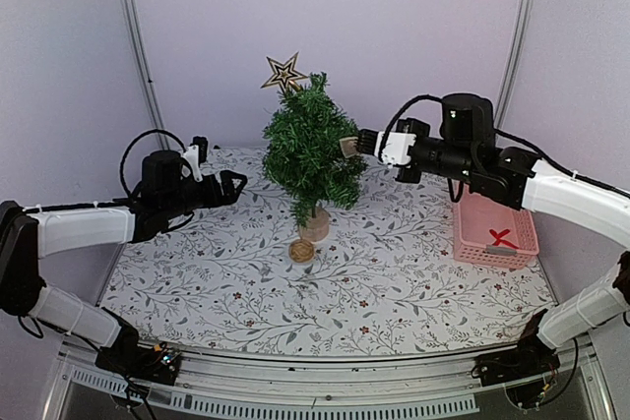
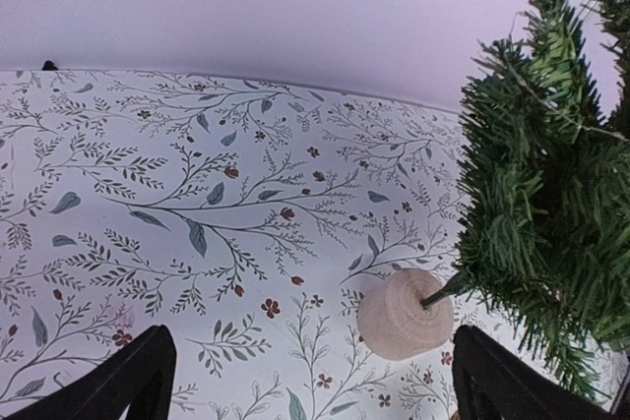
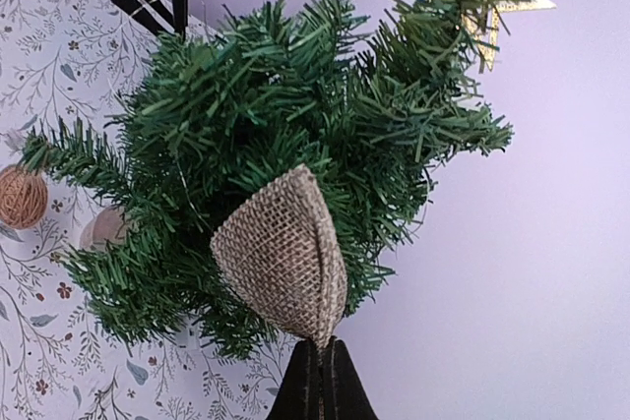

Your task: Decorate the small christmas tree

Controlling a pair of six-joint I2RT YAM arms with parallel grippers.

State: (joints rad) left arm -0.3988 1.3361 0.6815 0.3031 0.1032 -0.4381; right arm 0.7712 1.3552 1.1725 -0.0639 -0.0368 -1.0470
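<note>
The small christmas tree (image 1: 310,150) stands on a round wooden base (image 1: 315,225) at the back middle of the table, with a gold star (image 1: 283,73) on its top. My right gripper (image 1: 360,144) is shut on a folded burlap ornament (image 3: 285,253), which presses against the branches (image 3: 266,125) on the tree's right side. The black fingers (image 3: 307,386) pinch the ornament's lower tip. My left gripper (image 1: 234,184) hovers open to the left of the tree, holding nothing. Its wrist view shows the wooden base (image 2: 404,314) just inside its right finger (image 2: 487,376).
A twine ball (image 1: 301,251) lies on the floral tablecloth just in front of the tree's base. A pink basket (image 1: 471,243) with a red item (image 1: 504,238) in it stands at the right, under the right arm. Lilac walls close the back.
</note>
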